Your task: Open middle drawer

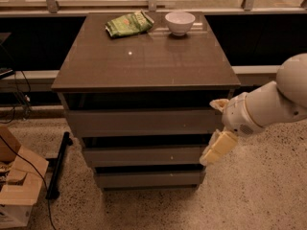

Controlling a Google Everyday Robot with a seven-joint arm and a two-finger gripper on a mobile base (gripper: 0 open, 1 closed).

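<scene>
The gripper [209, 131] is hovering at the front right corner of the cabinet [144, 63], at the end of the white arm [268, 104] that is stretching across from the right edge. Its two cream fingers [218, 147] are standing well apart and are clamping nothing; one is sitting up beside the right end of the top drawer [144, 122], and the other is angling down over the right end of the middle drawer [144, 155].

That middle drawer is lying in the stack between the top drawer and the bottom drawer [148, 178]; its plain flat front is facing the camera, with a dark gap showing above it. It is looking shut or nearly so, though from this high angle I cannot say whether the lower finger is touching the front or just hanging before it.

On the cabinet top, a green packet [129, 24] and a white bowl [180, 22] are sitting near the back edge, close together but apart. A cardboard box [17, 186] is standing on the speckled floor [259, 190] at the lower left.
</scene>
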